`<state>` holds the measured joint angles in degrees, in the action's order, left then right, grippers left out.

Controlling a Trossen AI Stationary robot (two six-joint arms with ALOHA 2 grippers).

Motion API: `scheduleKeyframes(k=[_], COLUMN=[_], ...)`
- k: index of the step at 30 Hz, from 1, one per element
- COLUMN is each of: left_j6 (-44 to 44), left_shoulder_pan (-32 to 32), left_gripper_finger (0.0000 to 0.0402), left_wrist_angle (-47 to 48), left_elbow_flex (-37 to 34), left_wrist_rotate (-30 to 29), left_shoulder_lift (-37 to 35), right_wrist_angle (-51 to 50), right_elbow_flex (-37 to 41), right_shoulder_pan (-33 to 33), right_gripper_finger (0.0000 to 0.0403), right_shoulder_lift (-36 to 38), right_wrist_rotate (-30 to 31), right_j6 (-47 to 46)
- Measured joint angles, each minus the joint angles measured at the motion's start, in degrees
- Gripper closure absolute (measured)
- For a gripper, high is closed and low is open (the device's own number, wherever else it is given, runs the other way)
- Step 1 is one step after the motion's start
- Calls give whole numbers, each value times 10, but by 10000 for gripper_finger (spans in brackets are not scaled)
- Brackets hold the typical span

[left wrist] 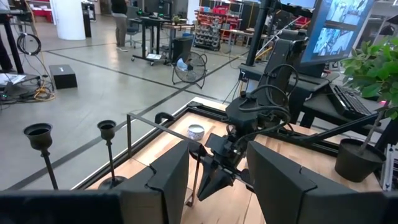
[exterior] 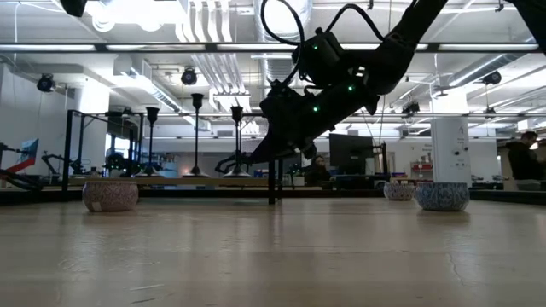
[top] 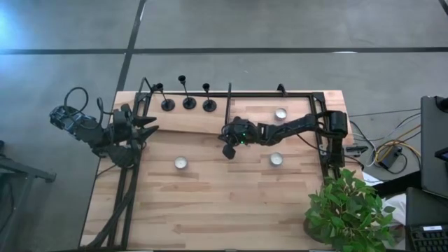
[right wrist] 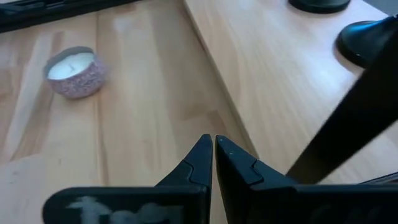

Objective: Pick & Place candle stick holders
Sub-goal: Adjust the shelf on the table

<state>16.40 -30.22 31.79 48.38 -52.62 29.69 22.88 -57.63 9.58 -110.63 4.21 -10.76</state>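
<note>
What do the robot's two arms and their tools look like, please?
Both arms are dark, near black, built of jointed segments. The right arm shows small green lights near its wrist, and black cables loop over it. The right tool has two tapered, pointed black fingers. The left tool has broad, blocky black fingers; looped cables trail behind the left arm.

Three black candle stick holders (top: 189, 94) stand upright (far edge, side by side).

Overhead, table-level and two wrist cameras (close) share the table (top: 231, 203).
</note>
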Motion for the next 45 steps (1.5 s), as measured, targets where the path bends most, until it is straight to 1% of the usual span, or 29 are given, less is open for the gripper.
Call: scheduleKeyframes(k=[15,18,23,33,36,45], left_j6=[0,0,0,0,0,0], left_shoulder_pan=[0,0,0,0,0,0], left_gripper_finger=[234,234,234,234,234,234], left_wrist_angle=[0,0,0,0,0,0], left_elbow_flex=[0,0,0,0,0,0], left_wrist_rotate=[-1,0,0,0,0,0], left_shoulder_lift=[0,0,0,0,0,0], right_wrist_angle=[-4,-4,-11,-19,-19,-17], right_elbow_flex=[0,0,0,0,0,0], right_shoulder_pan=[12,12,16,26,27,35], right_gripper_finger=[385,386,394,395,395,395], right_shoulder_lift=[0,0,0,0,0,0], right_wrist_rotate=[24,38,40,52,64,65], right_j6=[2,6,7,13,17,20])
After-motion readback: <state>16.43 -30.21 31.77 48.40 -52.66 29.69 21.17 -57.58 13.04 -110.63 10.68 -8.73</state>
